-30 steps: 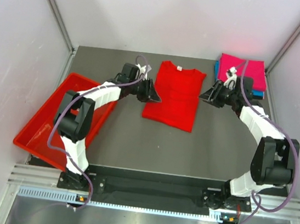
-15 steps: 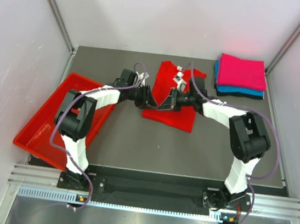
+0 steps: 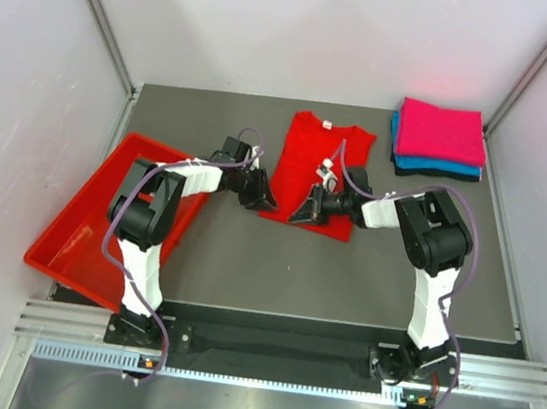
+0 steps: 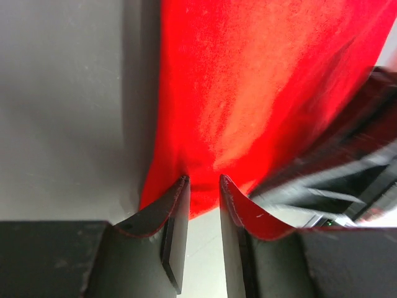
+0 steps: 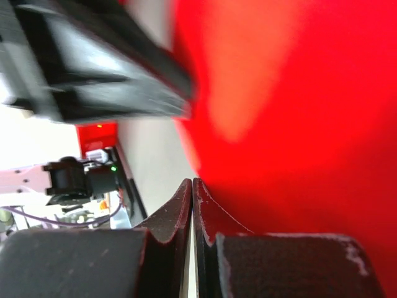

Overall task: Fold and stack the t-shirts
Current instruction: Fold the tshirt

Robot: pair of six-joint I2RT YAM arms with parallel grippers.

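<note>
I see my left gripper (image 3: 265, 203) slightly open at 7 o'clock corner of red t-shirt (image 3: 325, 164), right gripper (image 3: 296, 218) closed at 6 o'clock hem

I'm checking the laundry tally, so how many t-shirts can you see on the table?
4: a red shirt spread mid-table; pink, teal and a black edge stacked far right. More could hide inside.

Red t-shirt (image 4: 248, 81) lies on the grey table (image 4: 62, 93), which shows bare to the shirt's left. Left gripper (image 4: 203, 180) stands at the shirt's near edge, jaws narrowly apart, tips at the cloth. Across the shirt's right side sits a dark shape (image 4: 335, 161) (too blurred to identify).
</note>
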